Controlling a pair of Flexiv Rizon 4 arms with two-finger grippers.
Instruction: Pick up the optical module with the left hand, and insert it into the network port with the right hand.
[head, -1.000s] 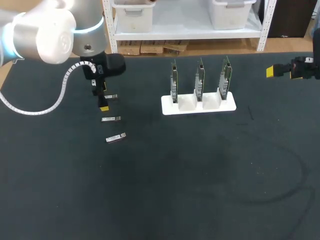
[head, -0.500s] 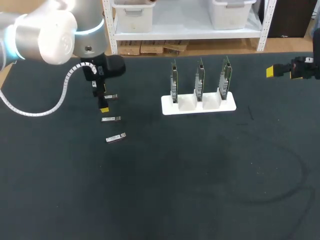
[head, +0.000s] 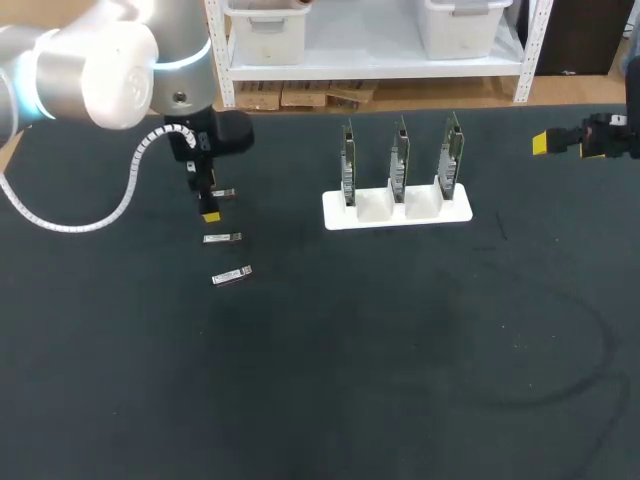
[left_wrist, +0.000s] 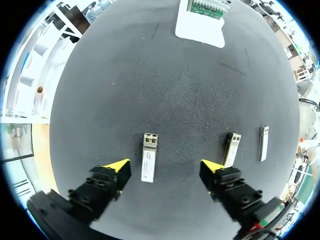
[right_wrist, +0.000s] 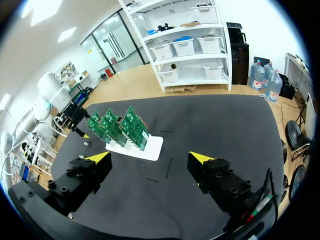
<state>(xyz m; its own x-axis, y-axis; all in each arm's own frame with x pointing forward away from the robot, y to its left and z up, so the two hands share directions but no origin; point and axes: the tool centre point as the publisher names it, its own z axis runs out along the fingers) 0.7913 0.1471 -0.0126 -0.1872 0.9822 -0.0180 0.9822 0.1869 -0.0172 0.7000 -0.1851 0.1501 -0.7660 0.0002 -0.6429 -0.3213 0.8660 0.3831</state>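
Three small metal optical modules lie in a row on the black table. My left gripper (head: 207, 197) hangs low over the farthest module (head: 223, 194). In the left wrist view that module (left_wrist: 149, 157) lies between the fingers of my left gripper (left_wrist: 165, 166), closer to one yellow tip and touching neither, so the gripper is open. The second module (left_wrist: 231, 149) lies just ahead of the other fingertip (left_wrist: 212, 166), and the third module (left_wrist: 263, 143) beyond it. My right gripper (head: 545, 143) is open and empty at the table's far right, well away from the boards (right_wrist: 120, 127).
A white stand (head: 397, 207) holds three upright green circuit boards at the table's middle back. The middle module (head: 222, 238) and the nearest module (head: 232, 276) lie in front of my left gripper. Dark bare table (head: 400, 350) spreads across the front and right.
My left arm has edged slightly to the right above the far module. The right arm has kept still.
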